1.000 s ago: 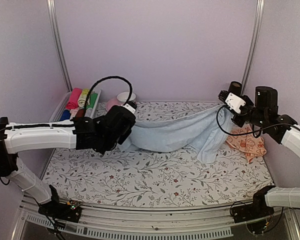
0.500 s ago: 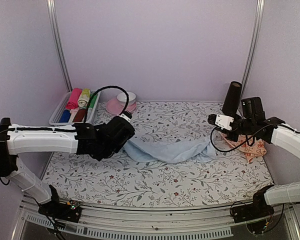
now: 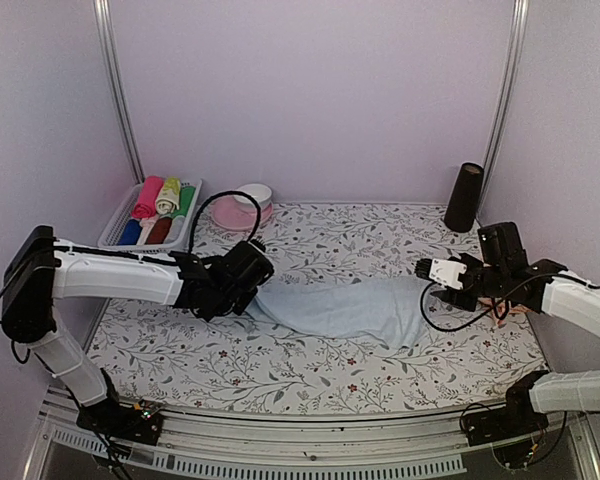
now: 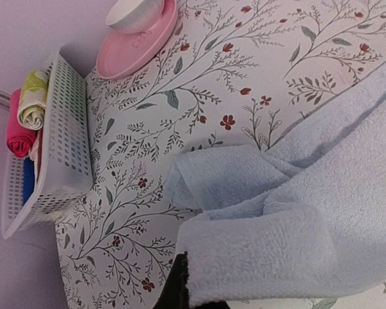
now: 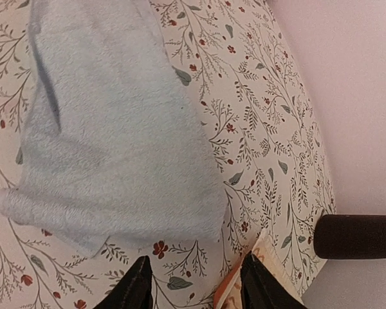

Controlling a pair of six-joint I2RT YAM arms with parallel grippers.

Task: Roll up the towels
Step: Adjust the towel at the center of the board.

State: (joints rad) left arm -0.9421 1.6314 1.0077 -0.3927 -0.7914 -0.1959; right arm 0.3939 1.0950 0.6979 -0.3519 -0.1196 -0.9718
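Top external view: the pale blue towel lies stretched out across the middle of the counter, running left to right. The left pincer is clamped tight on its bunched left end. The right pincer stands parted just past the towel's right end, gripping nothing. The peach towel lies by the counter's right edge, mostly hidden under that arm.

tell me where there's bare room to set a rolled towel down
Two free strips of sheet: near, between the blue towel and the front edge; far, between the towel, pink plate and black cylinder. Crowded: the basket corner, and the right side by the orange towel.
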